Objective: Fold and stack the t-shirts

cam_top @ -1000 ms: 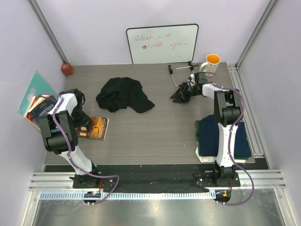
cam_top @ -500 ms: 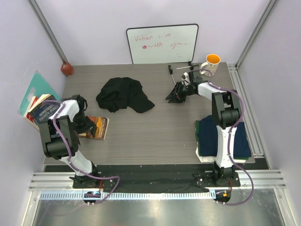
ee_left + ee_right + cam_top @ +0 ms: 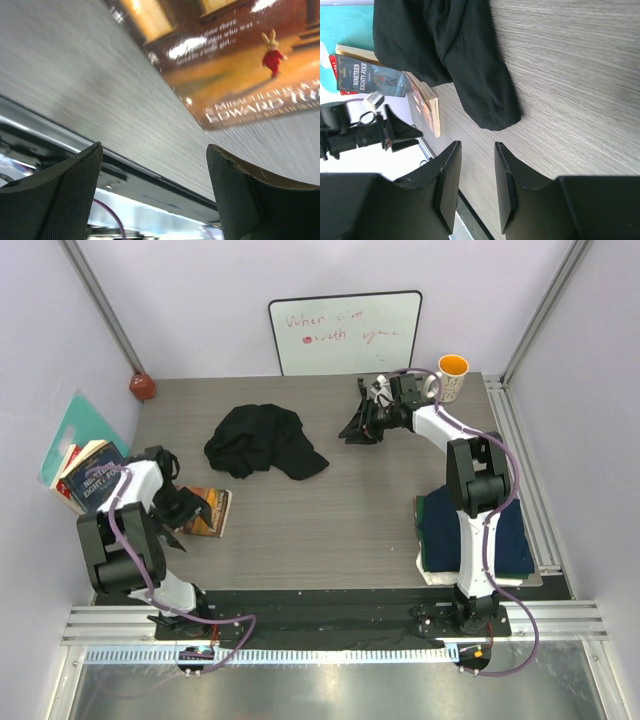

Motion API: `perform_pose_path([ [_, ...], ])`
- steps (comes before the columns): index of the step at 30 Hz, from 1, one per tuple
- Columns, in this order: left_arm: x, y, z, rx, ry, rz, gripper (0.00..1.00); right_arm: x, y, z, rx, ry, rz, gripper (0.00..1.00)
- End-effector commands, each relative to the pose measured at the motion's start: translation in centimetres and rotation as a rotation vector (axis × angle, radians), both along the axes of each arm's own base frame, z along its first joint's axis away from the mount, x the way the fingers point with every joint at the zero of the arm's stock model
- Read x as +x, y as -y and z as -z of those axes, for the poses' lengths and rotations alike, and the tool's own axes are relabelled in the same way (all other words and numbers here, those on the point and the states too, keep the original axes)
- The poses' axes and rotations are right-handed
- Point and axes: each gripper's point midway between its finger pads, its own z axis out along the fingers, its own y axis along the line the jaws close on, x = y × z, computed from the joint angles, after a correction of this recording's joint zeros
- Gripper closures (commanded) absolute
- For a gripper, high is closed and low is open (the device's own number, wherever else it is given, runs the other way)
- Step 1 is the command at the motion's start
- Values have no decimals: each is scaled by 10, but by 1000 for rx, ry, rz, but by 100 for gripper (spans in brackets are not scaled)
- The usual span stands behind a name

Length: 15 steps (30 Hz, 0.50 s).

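Still unfolded: the black t-shirt lies in a crumpled heap on the table, left of centre toward the back. The folded stack, navy on top, sits at the near right edge, partly hidden by the right arm.

Change over the last second: the right hand has swung left, away from the mug corner and toward the heap. It is now near the shirt's right side but not touching it. Its wrist view shows the fingers parted a little with nothing between them, and a loose lobe of black cloth ahead.

The left hand has slid back toward the near side and now hovers low over the book lying flat on the table. It is spread wide and empty.

My read: the right arm is lining up a pick on the shirt's nearest edge, so the spread-out step is about to start. The left arm is well apart from the cloth and needs to come across before any two-handed flattening. No fold is made on this shirt yet.
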Motion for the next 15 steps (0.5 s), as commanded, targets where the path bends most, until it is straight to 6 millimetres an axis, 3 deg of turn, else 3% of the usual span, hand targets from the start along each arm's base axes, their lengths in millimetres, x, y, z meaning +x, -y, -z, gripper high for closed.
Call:
perform_pose_path([
  [1, 0, 5, -27, -50, 49, -170, 15, 2, -4, -49, 37, 94, -19, 62],
  [11, -19, 6, -16, -107, 93, -438, 16, 9, -21, -98, 225, 89, 30, 62],
  [15, -8, 8, -8, -157, 172, -529, 17, 16, -14, -94, 224, 60, 59, 62],
])
